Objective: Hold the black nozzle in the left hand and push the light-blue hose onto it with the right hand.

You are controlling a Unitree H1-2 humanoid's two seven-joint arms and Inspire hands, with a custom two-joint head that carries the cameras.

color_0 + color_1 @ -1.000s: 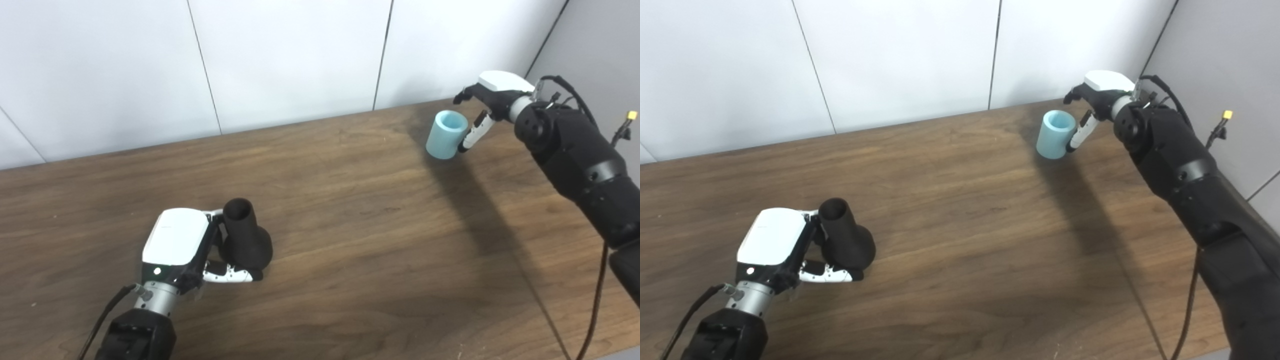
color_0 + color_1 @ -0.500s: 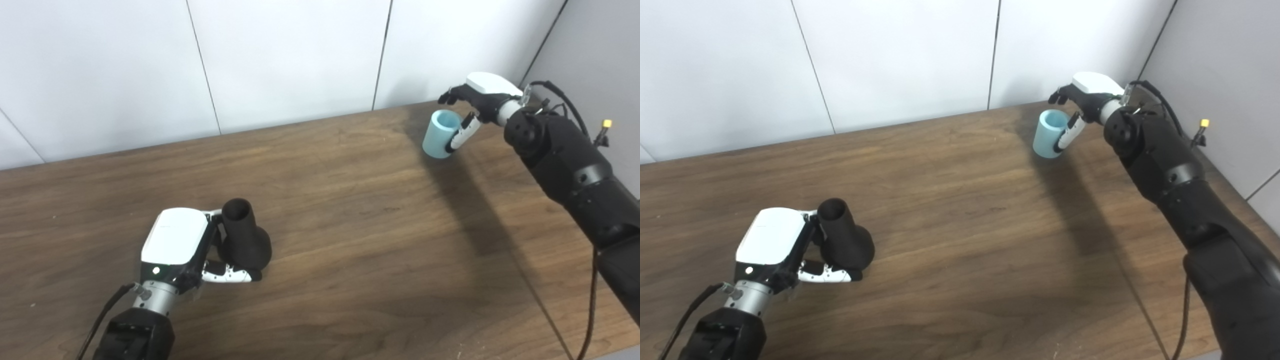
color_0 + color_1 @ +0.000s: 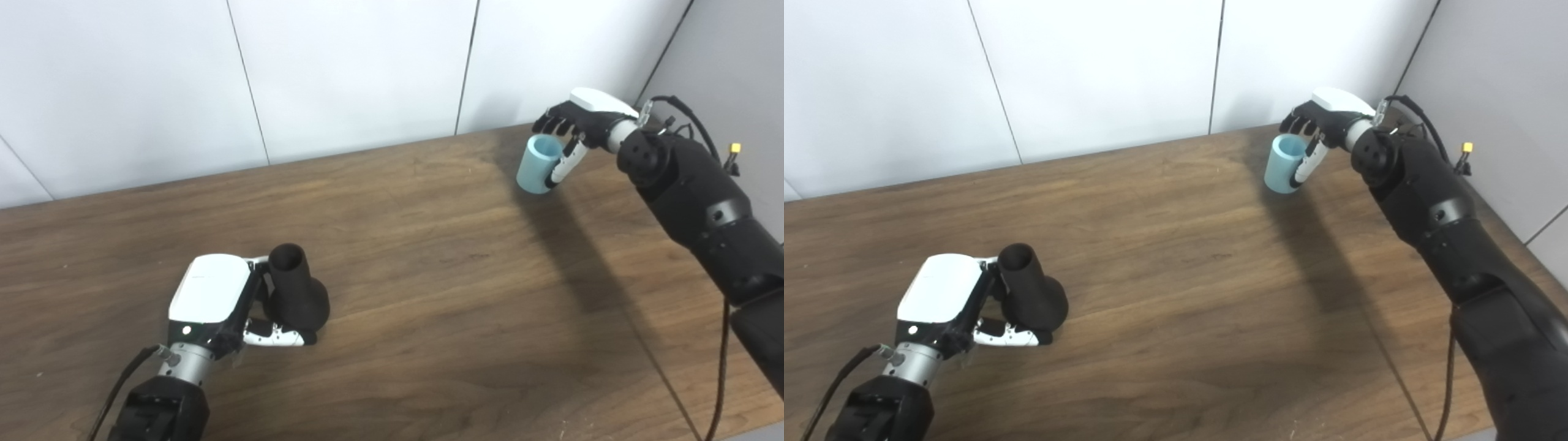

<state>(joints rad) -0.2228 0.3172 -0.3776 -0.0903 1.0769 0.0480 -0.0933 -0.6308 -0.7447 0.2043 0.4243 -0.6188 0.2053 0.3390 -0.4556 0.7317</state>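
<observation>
The black nozzle [image 3: 298,296] stands on the wooden table [image 3: 429,257] at the front left, narrow open end up. My left hand [image 3: 210,298] is shut on it, with fingers behind it and the thumb across its wide base. The light-blue hose [image 3: 537,164], a short open tube, leans on the table at the far right. My right hand [image 3: 572,125] is still open at it, with fingers spread above its far rim and the thumb against its near side. It also shows in the right eye view [image 3: 1285,164].
White wall panels [image 3: 355,73] rise right behind the table's far edge, close to the hose. A grey side wall [image 3: 735,55] stands at the right. A black cable [image 3: 723,361] hangs from the right arm near the table's right front edge.
My right hand has moved left onto the hose and its fingers have spread above the rim, where they were held together before. The left hand and nozzle keep their grip and place.
</observation>
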